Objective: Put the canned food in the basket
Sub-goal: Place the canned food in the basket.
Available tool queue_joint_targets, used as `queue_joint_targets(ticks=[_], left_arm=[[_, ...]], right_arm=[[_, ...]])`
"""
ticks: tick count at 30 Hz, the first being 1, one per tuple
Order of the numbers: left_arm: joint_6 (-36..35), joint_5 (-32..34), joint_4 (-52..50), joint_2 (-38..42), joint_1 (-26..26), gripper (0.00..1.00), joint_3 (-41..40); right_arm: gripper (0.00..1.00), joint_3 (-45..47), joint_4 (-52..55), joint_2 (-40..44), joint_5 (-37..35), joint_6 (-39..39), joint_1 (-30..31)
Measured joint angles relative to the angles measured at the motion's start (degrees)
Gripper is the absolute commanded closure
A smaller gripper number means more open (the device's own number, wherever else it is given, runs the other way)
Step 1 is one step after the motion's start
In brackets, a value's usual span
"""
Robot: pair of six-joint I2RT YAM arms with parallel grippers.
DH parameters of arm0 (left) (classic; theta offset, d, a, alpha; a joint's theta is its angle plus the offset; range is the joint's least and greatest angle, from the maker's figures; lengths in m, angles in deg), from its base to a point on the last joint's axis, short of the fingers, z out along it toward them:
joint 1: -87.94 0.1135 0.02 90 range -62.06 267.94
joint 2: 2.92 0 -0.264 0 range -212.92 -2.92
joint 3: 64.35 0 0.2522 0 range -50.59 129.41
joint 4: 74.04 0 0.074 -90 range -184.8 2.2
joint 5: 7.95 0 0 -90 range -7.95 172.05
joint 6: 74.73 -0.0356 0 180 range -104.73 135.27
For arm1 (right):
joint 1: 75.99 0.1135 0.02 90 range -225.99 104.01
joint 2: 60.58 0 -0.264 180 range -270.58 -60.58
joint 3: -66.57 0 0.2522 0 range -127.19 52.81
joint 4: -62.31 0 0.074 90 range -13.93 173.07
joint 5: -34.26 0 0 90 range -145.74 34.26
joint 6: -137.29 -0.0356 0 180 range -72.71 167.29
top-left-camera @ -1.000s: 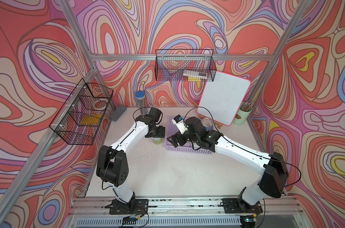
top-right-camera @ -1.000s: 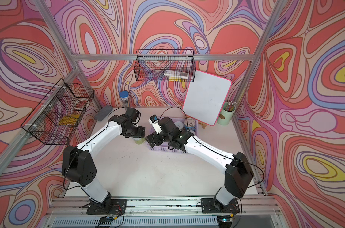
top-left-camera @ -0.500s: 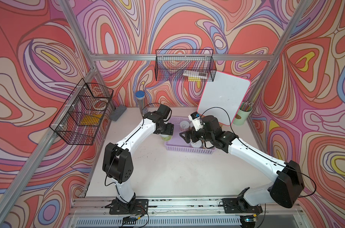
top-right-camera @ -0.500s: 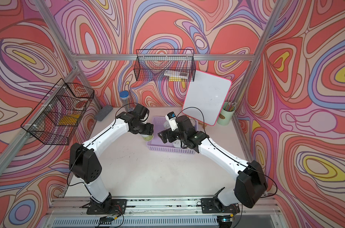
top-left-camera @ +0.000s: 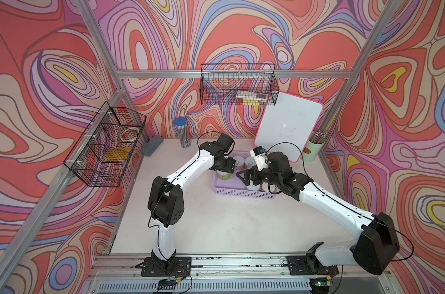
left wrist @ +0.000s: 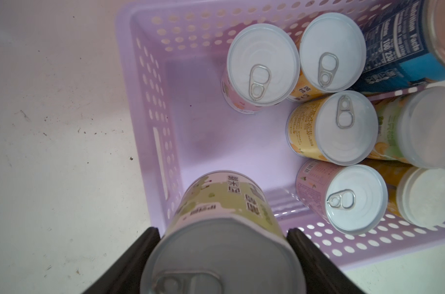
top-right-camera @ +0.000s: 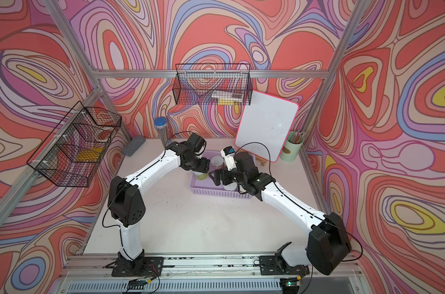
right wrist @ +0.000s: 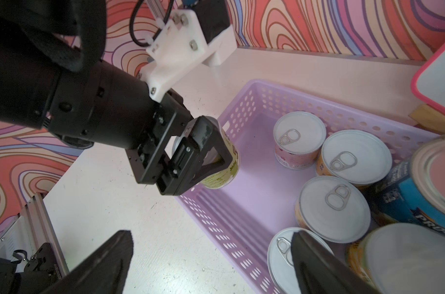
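Our left pincer [left wrist: 222,236] pinches a pale green can [left wrist: 224,201] by its sides, holding it upright just inside one end wall of the lavender basket [left wrist: 152,101]. We cannot tell whether its base touches the basket floor. Its label carries Chinese characters too blurred for us to read. The left wrist view gives the clearest writing: the blue can [left wrist: 384,51] reads "Nutrition Facts" with "100" and "230", and a pink can [left wrist: 318,188] shows a barcode. The right wrist view catches only "PROG" on that blue label, but it also shows the right pincer [right wrist: 211,259], spread wide and empty over the basket's long side. In both top views every label is too small to read. They add the whiteboard [top-left-camera: 287,127] leaning behind the basket on the surface [top-left-camera: 229,229].
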Motion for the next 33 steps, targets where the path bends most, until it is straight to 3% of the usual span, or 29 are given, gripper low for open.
queue_joint_targets(ticks=[10, 33], left_arm=[[3.04, 1.27, 0.59, -4.48, -1.31, 0.40, 1.70], [12.90, 5.01, 11.10, -9.66, -2.95, 0.45, 0.87]], right_arm=[[0.02, 4.42, -1.92, 4.33, 0.63, -3.43, -5.81], [0.02, 6.60, -1.86, 6.08, 0.90, -6.97, -10.03]])
